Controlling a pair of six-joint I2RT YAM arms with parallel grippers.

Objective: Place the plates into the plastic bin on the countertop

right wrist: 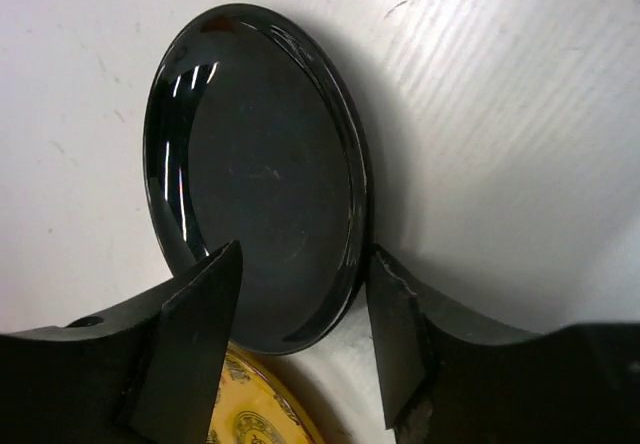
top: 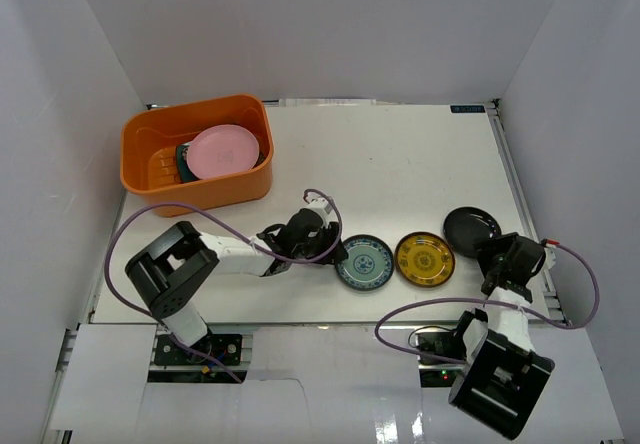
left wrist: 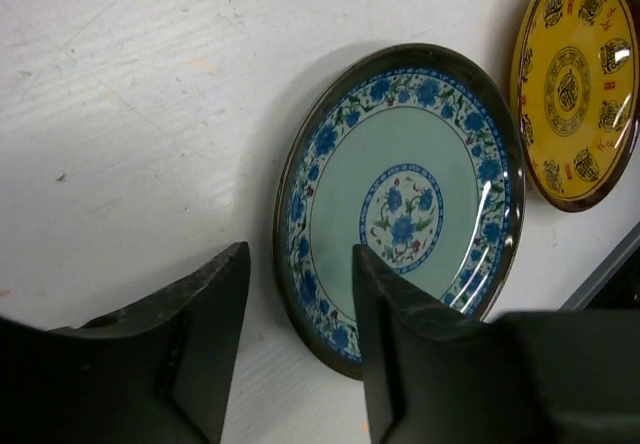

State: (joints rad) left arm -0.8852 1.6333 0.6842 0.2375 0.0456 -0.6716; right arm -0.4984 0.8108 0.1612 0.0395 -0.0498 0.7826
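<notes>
Far left, the bin [top: 200, 190] sits at the back corner of the table [top: 400, 164], pink plate [top: 224, 150] already inside on top of another dish. Over to my left gripper [left wrist: 300, 256]: jaws apart, not clamped on anything, straddling the near rim of the blue plate [left wrist: 400, 204]. One finger is on bare table outside the edge, the other hangs over the patterned border. The plate lies flat and spreads away from me to the right, so it's the rim I have to bite, and the bin is back and to the left of this arm, the nearer of my two. Next along, the yellow plate [top: 424, 259], just beside the blue one, with nobody on it. Then the black plate [right wrist: 260, 174], flat at the right edge of the row. My right gripper [right wrist: 305, 254] is open around its near rim too, one finger above the dish, one outside it. That arm is well apart from the bin, a long carry.
</notes>
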